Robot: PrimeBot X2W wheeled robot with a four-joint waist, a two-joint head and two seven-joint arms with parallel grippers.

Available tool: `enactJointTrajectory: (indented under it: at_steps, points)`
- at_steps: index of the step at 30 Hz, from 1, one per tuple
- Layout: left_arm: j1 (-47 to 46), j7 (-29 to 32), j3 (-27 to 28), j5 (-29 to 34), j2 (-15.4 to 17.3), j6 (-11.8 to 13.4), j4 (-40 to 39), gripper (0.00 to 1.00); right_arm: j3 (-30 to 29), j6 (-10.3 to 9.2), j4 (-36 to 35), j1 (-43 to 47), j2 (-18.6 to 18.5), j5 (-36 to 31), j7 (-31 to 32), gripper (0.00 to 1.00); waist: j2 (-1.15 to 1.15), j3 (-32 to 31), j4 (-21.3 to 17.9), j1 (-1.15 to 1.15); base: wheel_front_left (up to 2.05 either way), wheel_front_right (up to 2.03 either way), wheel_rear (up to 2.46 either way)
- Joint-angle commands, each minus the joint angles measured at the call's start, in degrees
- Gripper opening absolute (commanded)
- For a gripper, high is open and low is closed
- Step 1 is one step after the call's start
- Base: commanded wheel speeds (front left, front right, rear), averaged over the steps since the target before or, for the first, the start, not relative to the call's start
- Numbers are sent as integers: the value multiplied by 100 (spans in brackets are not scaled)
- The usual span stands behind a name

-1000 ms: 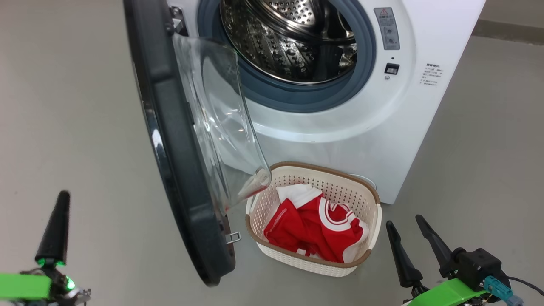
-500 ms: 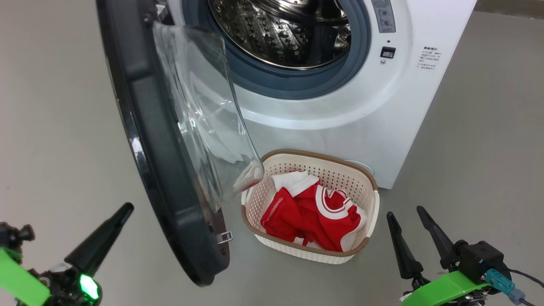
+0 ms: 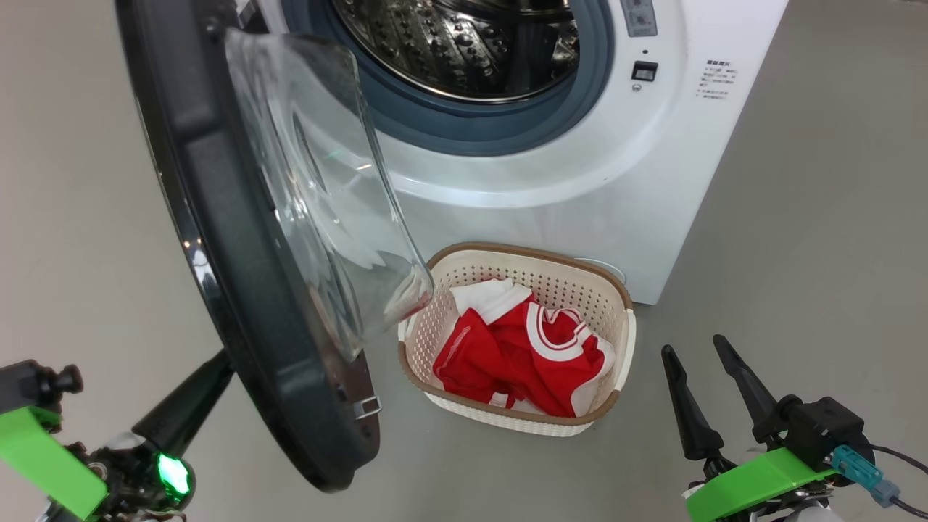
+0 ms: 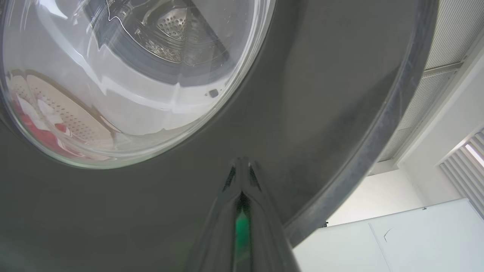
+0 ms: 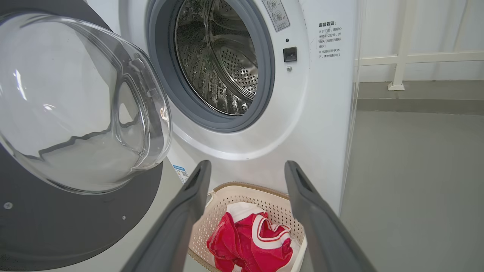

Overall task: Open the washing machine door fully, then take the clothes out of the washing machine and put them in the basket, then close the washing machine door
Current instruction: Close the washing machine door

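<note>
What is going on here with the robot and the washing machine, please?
The washing machine door stands open, and what shows of the drum inside the washing machine looks empty. The clothes, red with white trim, lie in the basket on the floor before it. The left gripper is shut, its tips at the door's outer face, probably to push it closed; contact I cannot tell. The right gripper is open, holding nothing, beside the basket.
</note>
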Motion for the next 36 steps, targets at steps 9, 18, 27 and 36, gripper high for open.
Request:
enactJointTrajectory:
  at_steps: [9, 18, 27, 36]
  points:
    - [-362, 122, 198, 400, -291, -34, -305, 0, 36, 37, -188, -186, -4, -68, -37, 100, 0, 56, -242, 0, 0, 0, 0]
    - [-675, -175, -55, 681, -461, -34, -225, 0, 50, 37, -231, -245, -4, -54, -37, 100, 0, 157, -523, 0, 0, 0, 0]
    - [-1220, -980, -489, 1029, -510, -34, -17, 0, 3, 37, -302, -382, -4, 6, -37, 100, 0, 439, -966, 0, 0, 0, 0]
    - [-1941, -1930, -936, 1300, -218, -34, 272, 0, -12, 37, -395, -557, -4, 109, -37, 100, 0, 785, -1498, 0, 0, 0, 0]
